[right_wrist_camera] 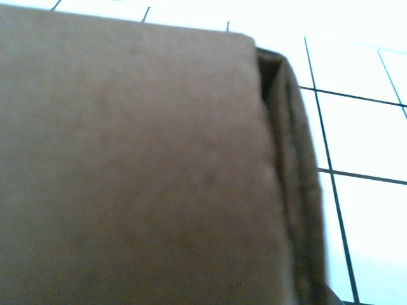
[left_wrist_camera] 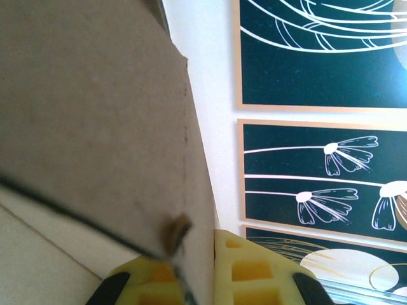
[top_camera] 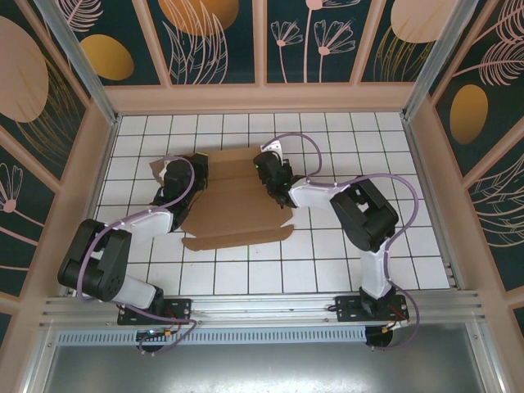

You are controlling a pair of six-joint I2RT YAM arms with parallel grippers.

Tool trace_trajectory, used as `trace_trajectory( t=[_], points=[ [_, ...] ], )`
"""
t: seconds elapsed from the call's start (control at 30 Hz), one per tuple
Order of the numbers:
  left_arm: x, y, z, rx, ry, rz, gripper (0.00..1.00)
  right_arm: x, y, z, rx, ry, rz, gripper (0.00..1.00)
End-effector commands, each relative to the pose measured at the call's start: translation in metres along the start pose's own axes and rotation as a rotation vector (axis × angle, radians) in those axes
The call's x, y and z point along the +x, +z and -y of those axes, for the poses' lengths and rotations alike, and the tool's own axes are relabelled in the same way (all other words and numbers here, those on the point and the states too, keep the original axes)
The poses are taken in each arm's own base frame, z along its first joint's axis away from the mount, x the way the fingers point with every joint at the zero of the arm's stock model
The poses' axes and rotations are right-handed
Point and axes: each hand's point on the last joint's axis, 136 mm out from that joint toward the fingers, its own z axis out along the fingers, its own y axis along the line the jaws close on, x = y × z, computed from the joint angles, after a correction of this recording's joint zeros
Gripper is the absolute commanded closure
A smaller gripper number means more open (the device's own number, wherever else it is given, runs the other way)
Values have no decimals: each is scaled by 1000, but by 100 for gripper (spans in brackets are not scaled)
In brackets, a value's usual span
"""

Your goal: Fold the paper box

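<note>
1. Two arms flank the paper box (top_camera: pixel 237 205), which lies mid-desk (top_camera: pixel 327 262).
2. At its left flap the left jaws pinch cardboard between yellow pads (left_wrist_camera: pixel 273 267).
3. At its right flap sit the right jaws; spread or pressed together, I cannot tell.

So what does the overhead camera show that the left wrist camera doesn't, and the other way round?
Overhead: the whole layout. The brown paper box lies spread on the white tiled table, with the left arm and left pincer at its left side, and the right arm and right pincer at its right side. Left wrist: a close look at the left pincer's yellow fingers shut on a cardboard edge, with flowered wall panels behind. Shared: the cardboard, the left pincer and those wall panels.
</note>
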Motion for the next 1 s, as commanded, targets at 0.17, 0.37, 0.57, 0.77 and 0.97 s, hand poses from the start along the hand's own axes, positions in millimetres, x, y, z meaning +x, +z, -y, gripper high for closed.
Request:
trace_trajectory(
  t=[0.17,0.37,0.57,0.77,0.97],
  points=[
    [22,3,-19,-80,0,-90,100,34,10,54,370,-143,-68,100],
    [21,0,-14,-68,31,-85,81,32,10,67,349,-112,-73,100],
    [25,-9,17,-62,293,-126,41,26,0,85,185,-89,-59,100],
    [16,-37,26,-113,522,-120,33,25,-5,103,108,-70,-64,100],
    [4,-55,54,-101,717,-123,33,31,-9,107,63,-100,-70,100]
  ],
)
